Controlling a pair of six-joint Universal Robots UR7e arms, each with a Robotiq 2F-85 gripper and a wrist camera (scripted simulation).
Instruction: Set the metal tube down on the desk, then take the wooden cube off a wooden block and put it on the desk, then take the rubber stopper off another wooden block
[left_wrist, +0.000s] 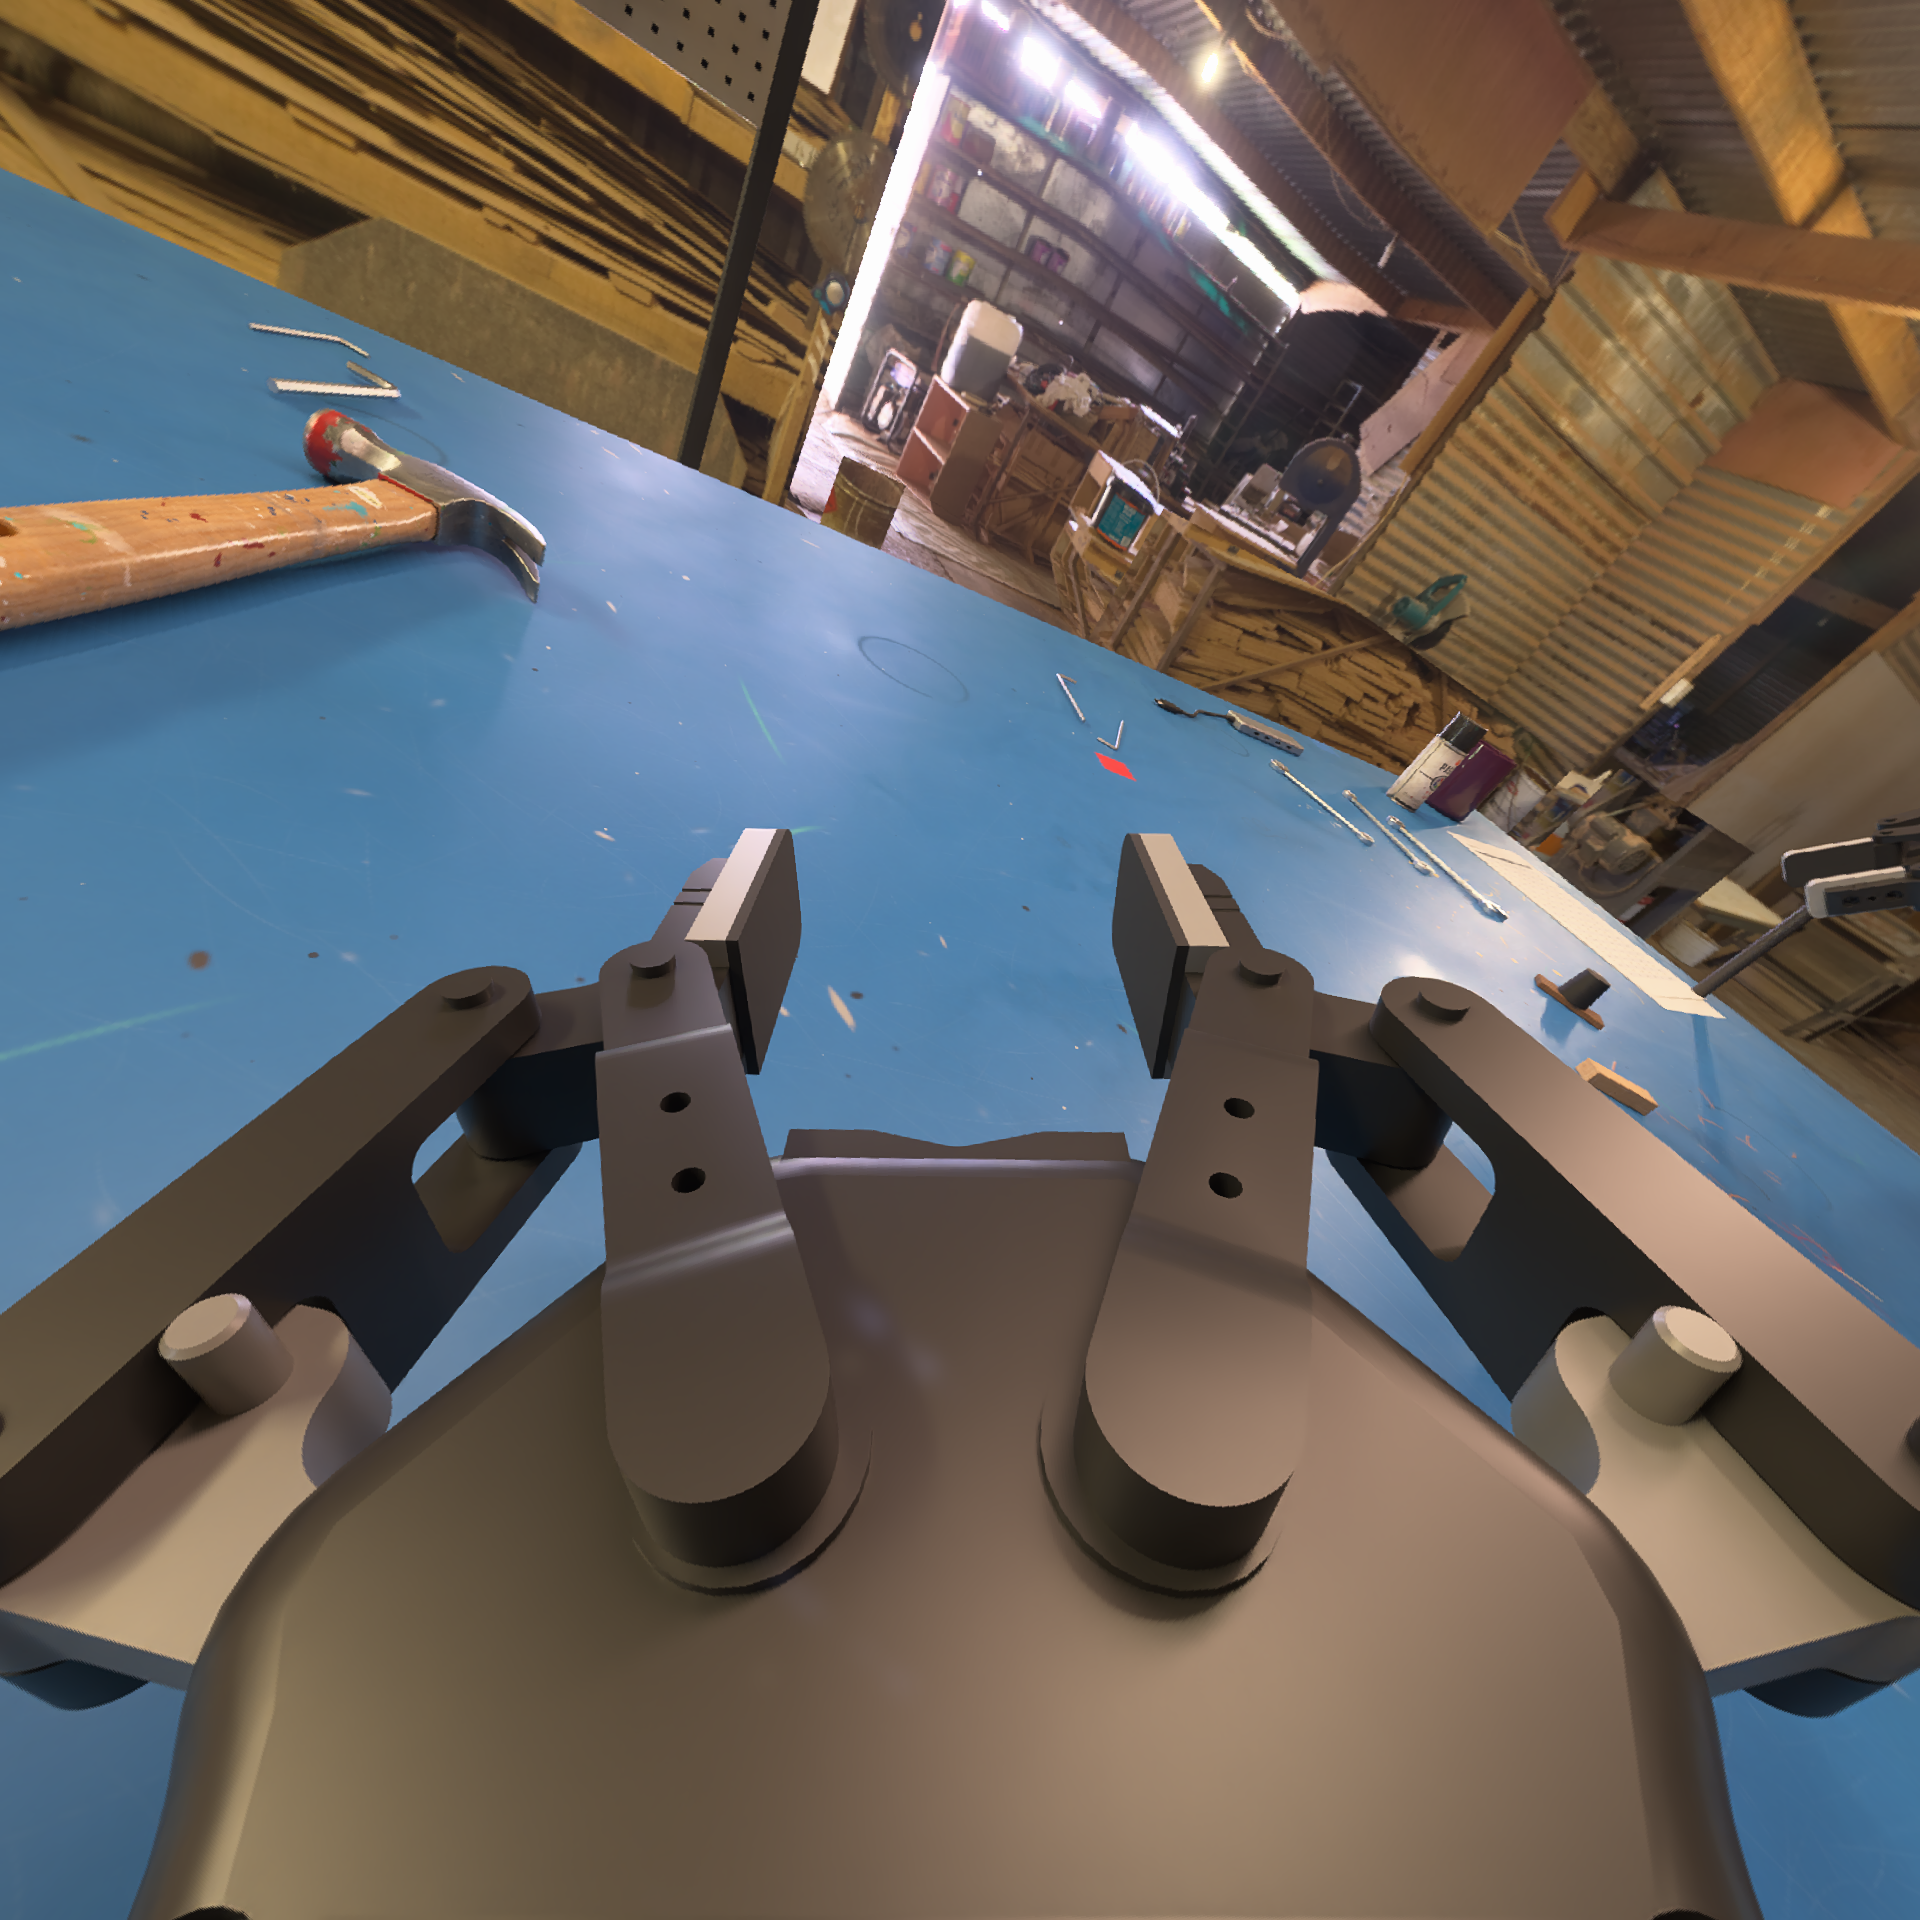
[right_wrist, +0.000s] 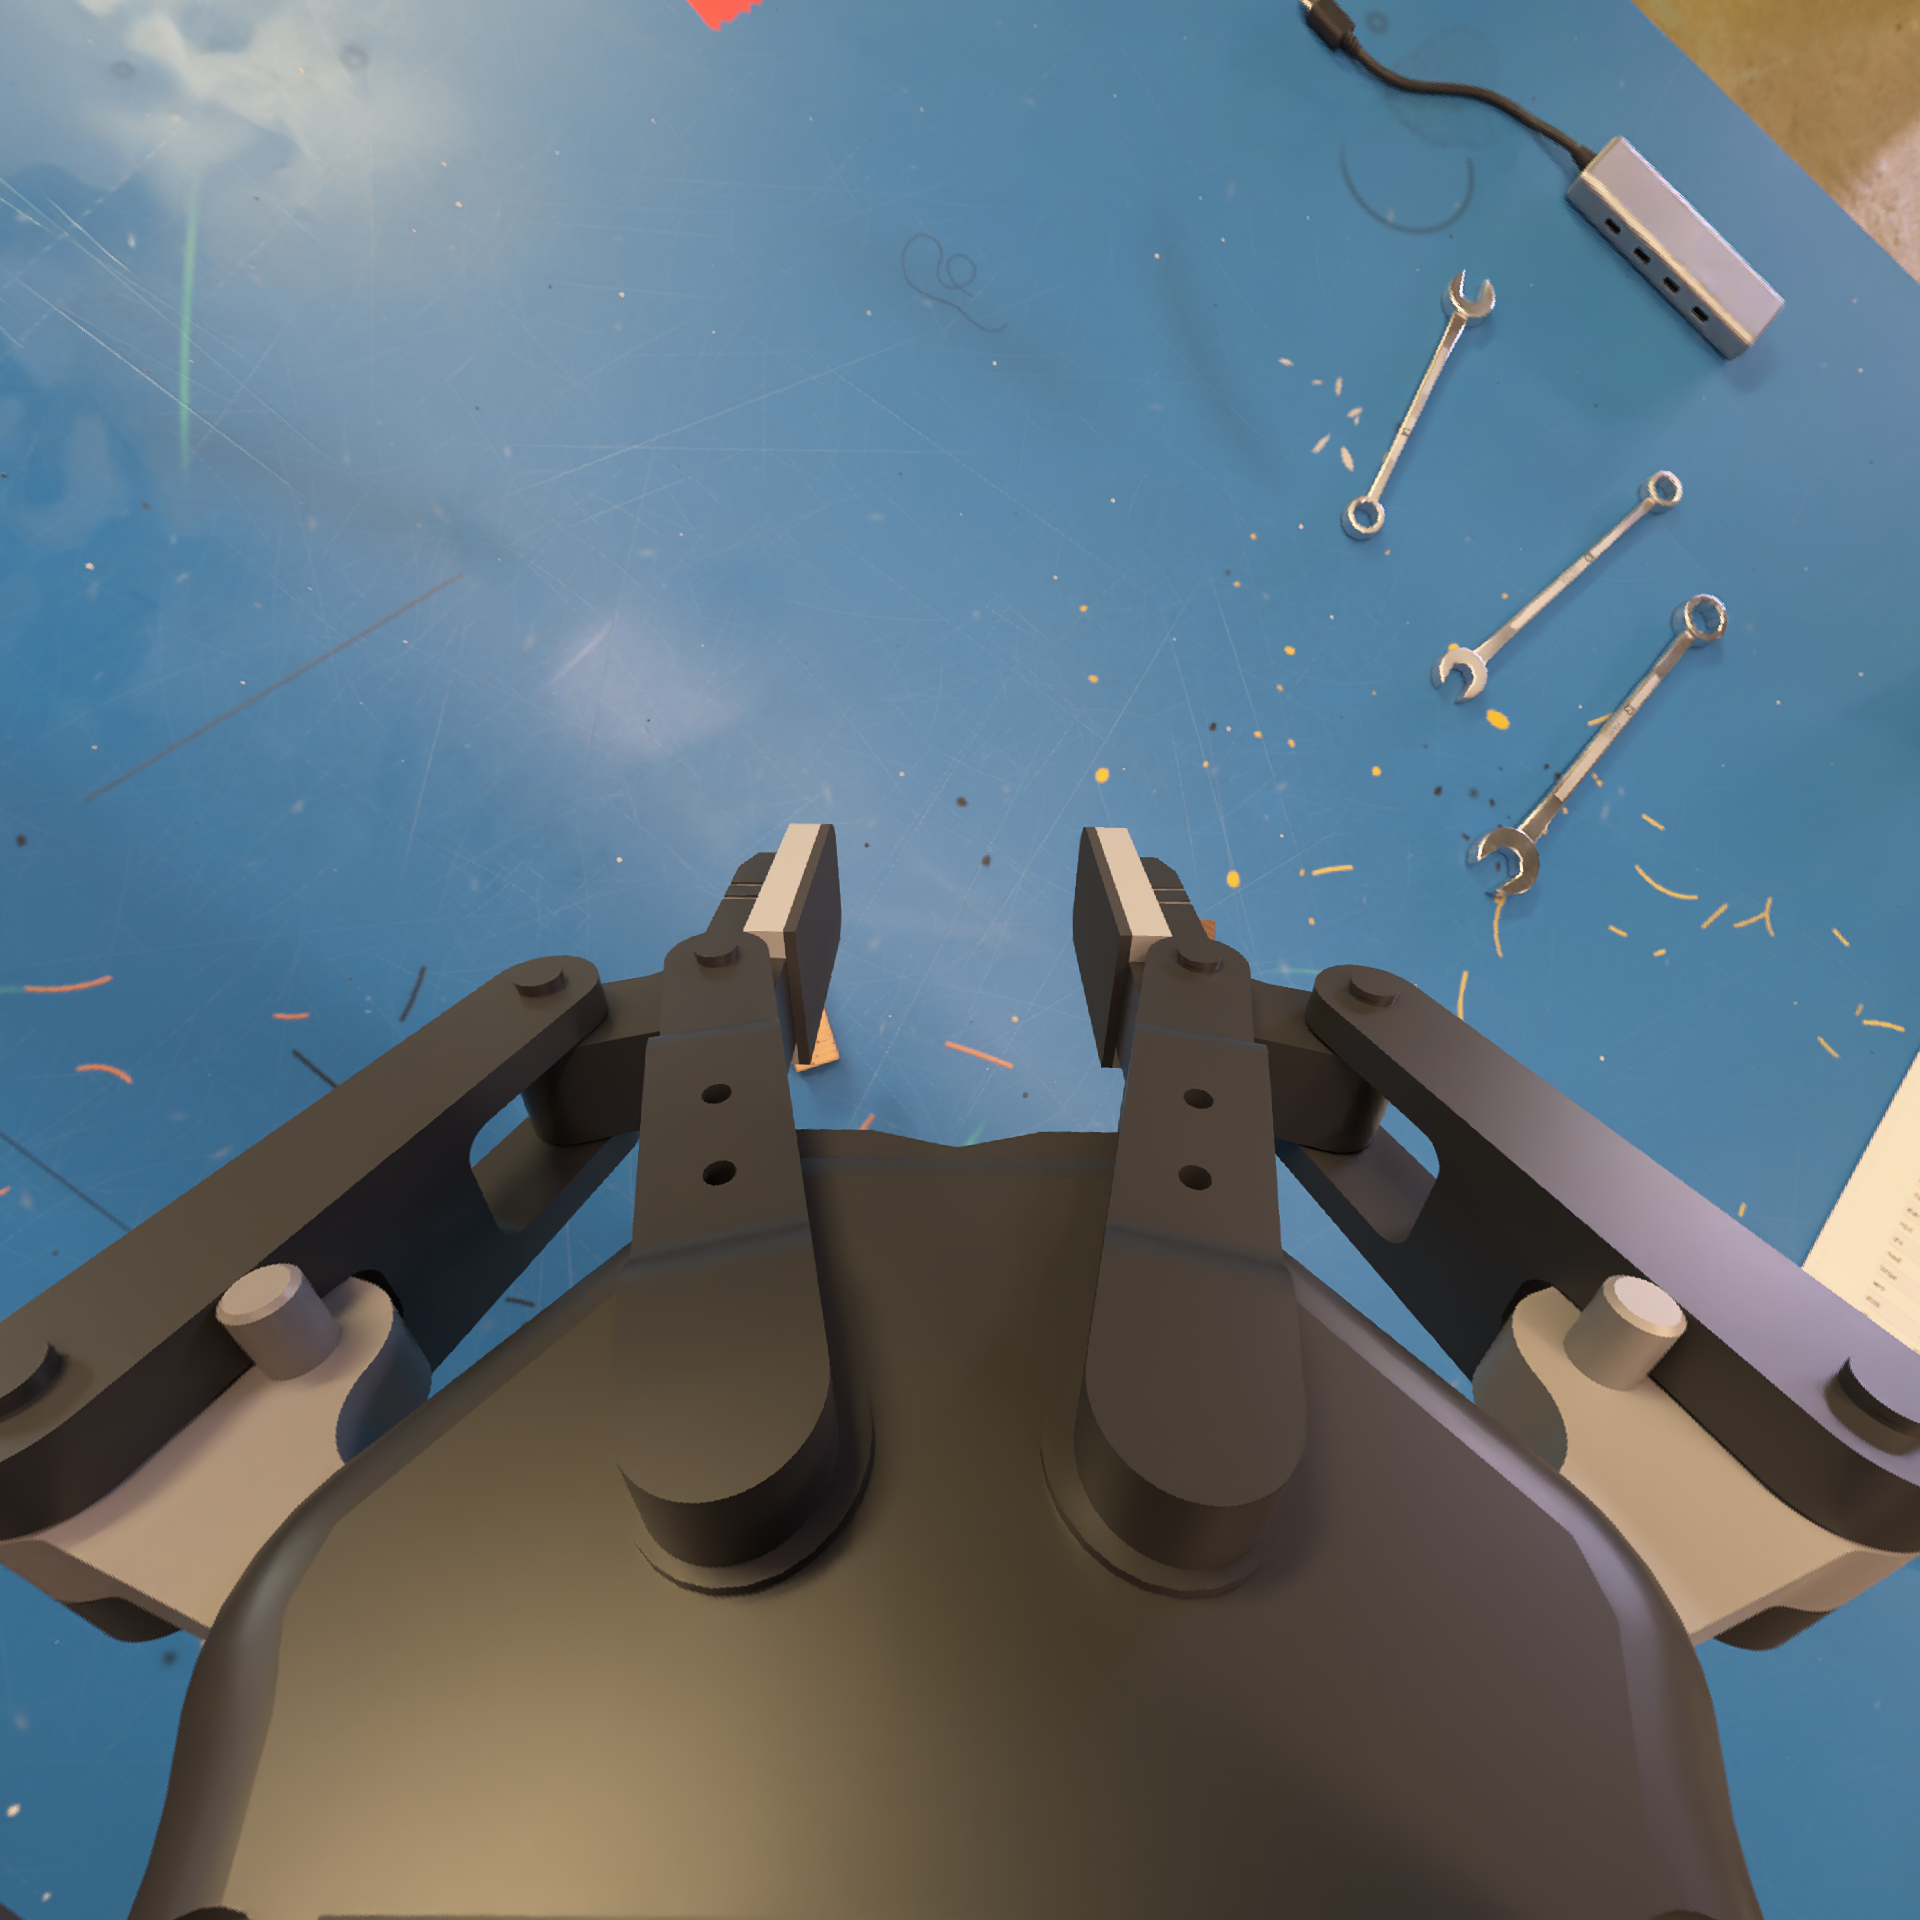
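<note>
In the left wrist view, the left claw (left_wrist: 956, 940) hangs low over the blue table (left_wrist: 520, 831), angled forward across it, its jaws spread wide with nothing between them. Far to the right, a black rubber stopper (left_wrist: 1581, 985) stands on a flat wooden block (left_wrist: 1562, 994); nearer, a second wooden block (left_wrist: 1616, 1086) lies bare. At the right edge the right claw (left_wrist: 1860, 878) is cut off by the frame, and a thin dark post at the table's edge shows below it. A hammer (left_wrist: 260, 530) lies at left, its handle cropped.

In the right wrist view, the right claw (right_wrist: 956, 940) points almost straight down at the table (right_wrist: 520, 520), jaws wide and empty. A sliver of wooden block (right_wrist: 819, 1044) peeks out behind the left finger, mostly hidden; another brown scrap beside the right finger is too small to identify. Three wrenches (right_wrist: 1558, 592) and a grey hub (right_wrist: 1673, 244) lie at upper right. The wooden cube is not discernible in either view.
</note>
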